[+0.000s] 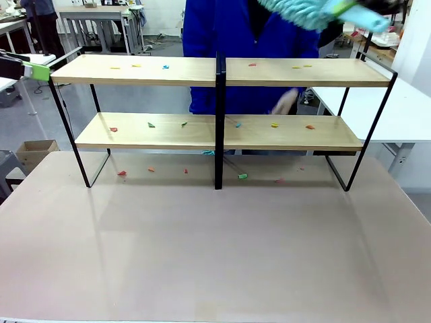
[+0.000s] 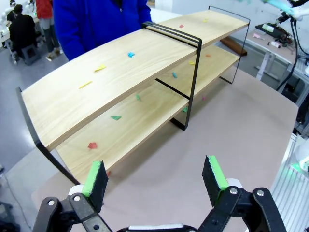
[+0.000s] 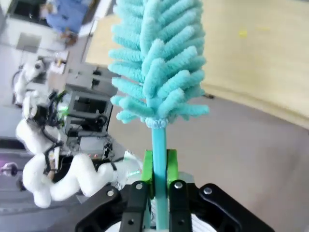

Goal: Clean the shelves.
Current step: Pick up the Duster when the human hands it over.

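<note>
Across the far half of the table, the shelves stand with coloured scraps on both boards.
Right gripper is clamped tight on the thin handle of a teal duster, whose fluffy head sits high above the shelves' right end in the front view. Left gripper hangs off the shelves' left end, level with the top board, jaws spread wide and holding nothing. More scraps lie on the table under the lower board. A person in blue stands behind the shelves, one hand blurred between the boards.
</note>
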